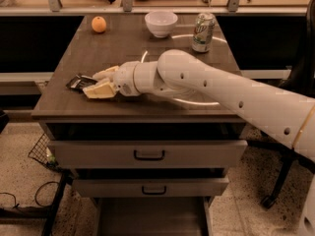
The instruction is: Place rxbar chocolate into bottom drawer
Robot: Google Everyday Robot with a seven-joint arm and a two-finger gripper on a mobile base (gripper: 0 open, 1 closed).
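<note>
On the dark wooden desk (147,48), near its front left edge, the dark shiny-wrapped rxbar chocolate (76,81) lies unlifted between the closed fingers of the cream gripper (93,84), so lifting, carrying and lowering into the open grey bottom drawer (147,220) likely remain.

Hand (90,85) sits at tabletop's (123,43) left edge; bottom drawer (147,220) below stands open.

Claw (91,84) on tabletop (162,53) hides rxbar chocolate (77,81) end; bottom drawer (152,221) cropped.
</note>
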